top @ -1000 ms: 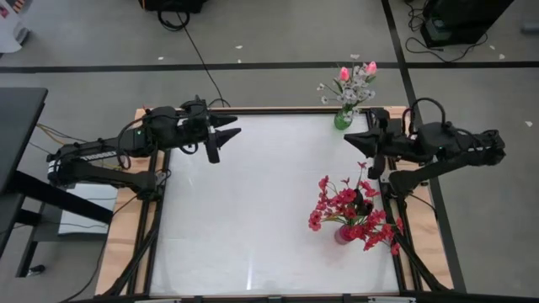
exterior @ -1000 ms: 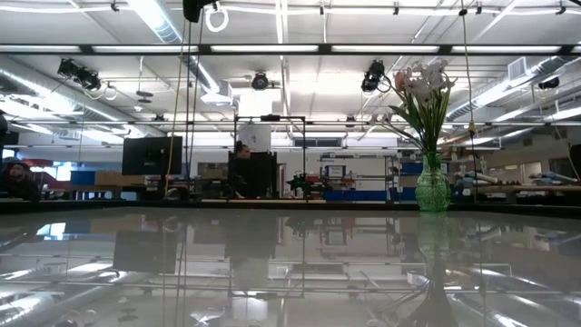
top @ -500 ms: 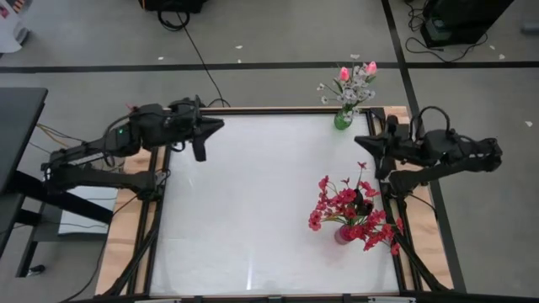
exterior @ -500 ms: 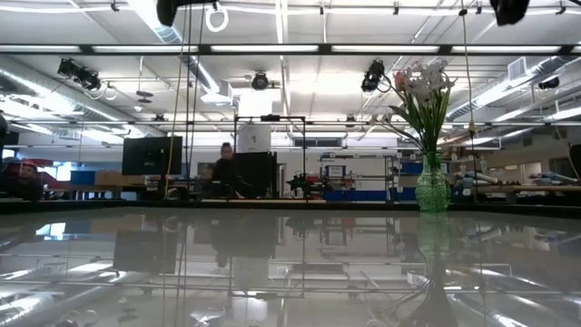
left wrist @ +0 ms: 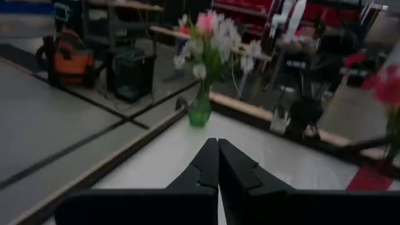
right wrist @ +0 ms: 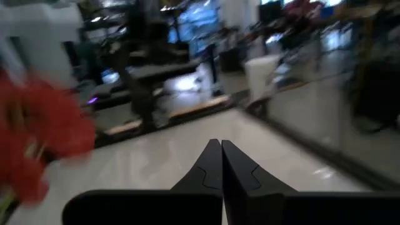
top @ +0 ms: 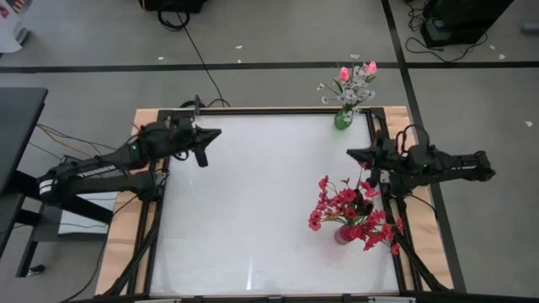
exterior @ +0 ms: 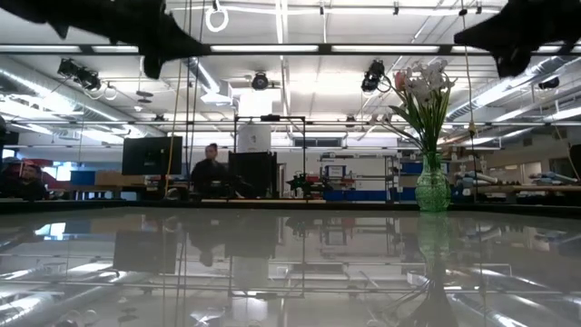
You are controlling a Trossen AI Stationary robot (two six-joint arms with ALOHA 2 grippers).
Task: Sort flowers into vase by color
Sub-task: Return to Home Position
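Note:
White sprays and pink tulip buds [top: 354, 80] stand by their stems in a green vase [top: 343, 119] at the table's far right corner. Red flowers [top: 349, 210] fill a red vase [top: 344, 235] at the near right. The green vase [exterior: 432, 186] and its pale flowers [exterior: 422, 86] also show in the low view, and again in the left wrist view [left wrist: 200, 112]. My left gripper [top: 217, 132] is shut and empty, raised over the table's far left. My right gripper [top: 351, 153] is shut and empty, above the table's right edge, just beyond the red flowers.
The white tabletop [top: 253, 202] lies bare between the arms, framed by a wooden border [top: 126, 244]. A dark desk [top: 17, 126] stands left of the table. People sit in the room beyond the table [exterior: 209, 168].
My left gripper has shut and drawn back toward the table's left edge, tipping lower. My right gripper has stayed shut and moved toward the table's near edge, closer to the red flowers. The flowers and vases have kept still.

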